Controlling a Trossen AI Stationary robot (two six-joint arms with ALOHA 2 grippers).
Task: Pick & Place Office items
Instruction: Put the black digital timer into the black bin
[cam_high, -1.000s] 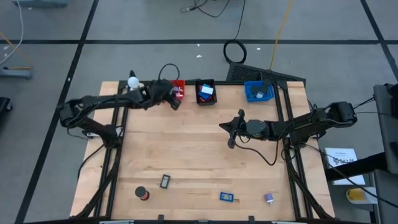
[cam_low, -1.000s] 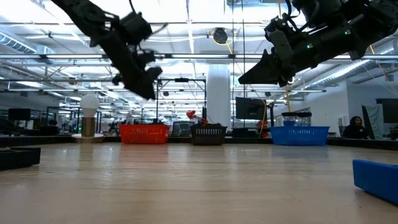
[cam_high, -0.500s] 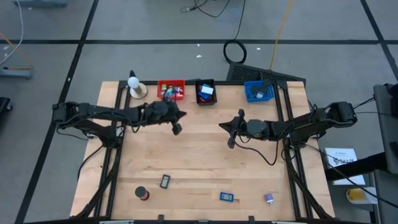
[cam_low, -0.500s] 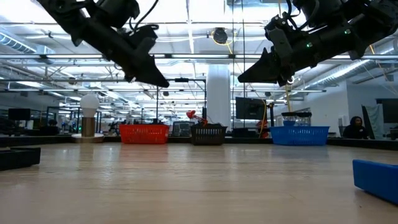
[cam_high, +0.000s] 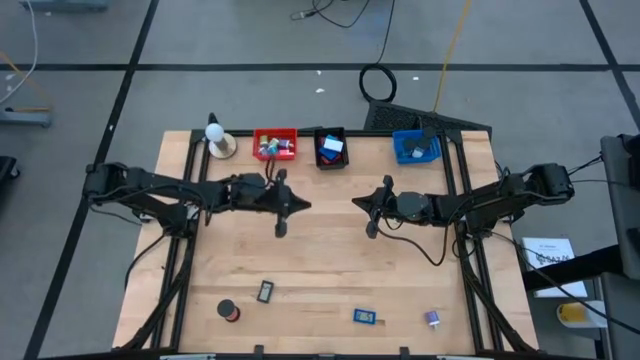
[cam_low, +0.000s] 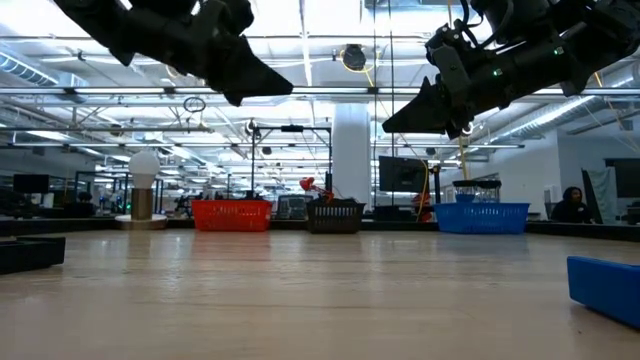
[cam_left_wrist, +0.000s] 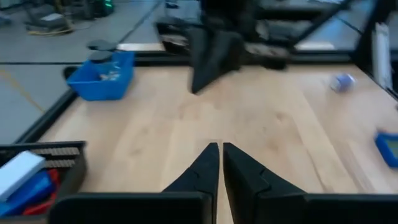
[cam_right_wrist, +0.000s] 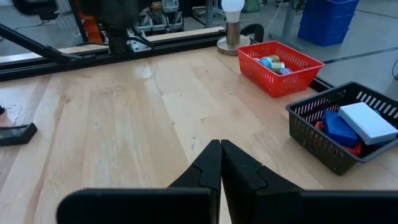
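From above, my left pincer hangs over the tabletop just in front of the red bin, and my right pincer sits near the middle, facing it. Both wrist cams show the fingers pressed together with nothing between them, so both are closed and empty.

The overhead shot is the only one that catches all the loose items along the near edge: a black roll, a black-framed rectangle, a blue piece and a small purple one. The low cam mostly misses those; it just gets a blue block at the right edge, a black item at the left edge, and the three bins and the lamp lined up at the far side.

My right wrist cam looks into the red bin and shows small coloured pieces in there, plus blue and white blocks in the black bin. My left wrist cam picks up the blue bin, with something small in it I can't make out.
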